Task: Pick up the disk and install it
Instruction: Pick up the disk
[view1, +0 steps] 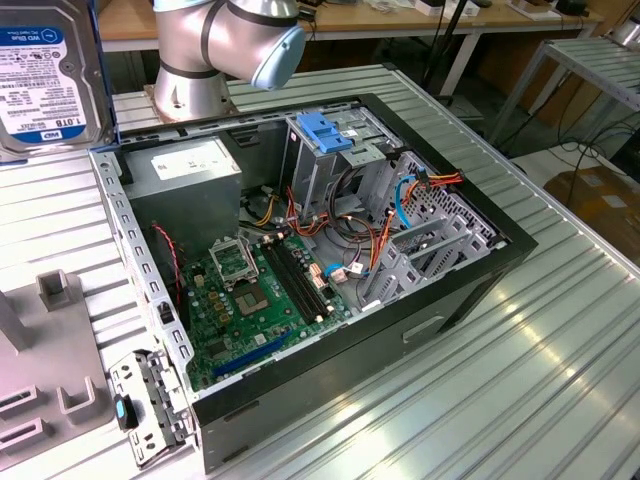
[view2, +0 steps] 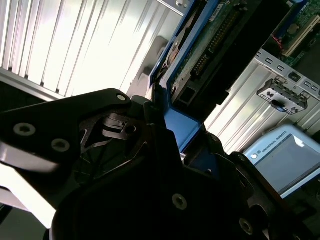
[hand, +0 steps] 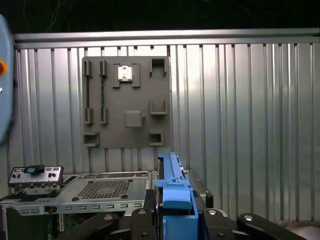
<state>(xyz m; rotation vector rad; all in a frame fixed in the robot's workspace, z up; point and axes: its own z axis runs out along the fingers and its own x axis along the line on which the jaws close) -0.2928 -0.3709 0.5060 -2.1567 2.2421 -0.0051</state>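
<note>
The disk, silver with a blue, white and black label and a blue side rail, hangs high at the exterior view's far left, above the table and beside the open computer case. In the second wrist view my gripper is shut on the disk, its black fingers clamped against the blue rail, with the drive's circuit-board side showing. In the first wrist view the disk stands edge-on, rising from my gripper.
Inside the case are a grey drive cage with a blue latch, a grey box with a white sticker, the green motherboard and loose cables. A grey fixture plate lies left of the case. The arm's base stands behind.
</note>
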